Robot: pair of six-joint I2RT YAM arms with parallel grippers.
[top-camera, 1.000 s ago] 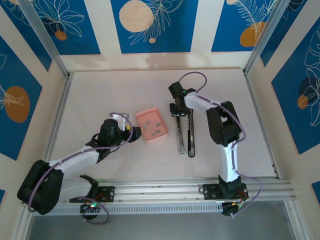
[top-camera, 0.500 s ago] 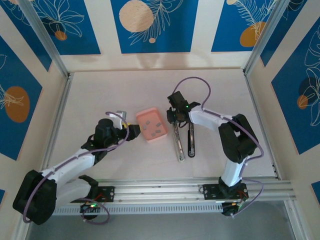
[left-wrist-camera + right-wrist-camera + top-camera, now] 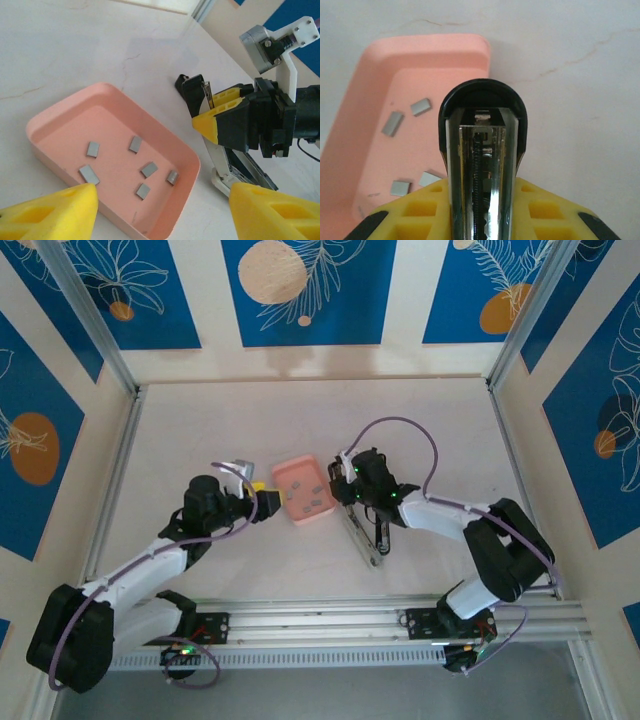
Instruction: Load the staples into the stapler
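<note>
The right jaws, clenched on the stapler, have swung it left and slanted it since a second ago; its tip is now just beside the pink tray holding the staples. The left jaws stand released at the tray's other side.
</note>
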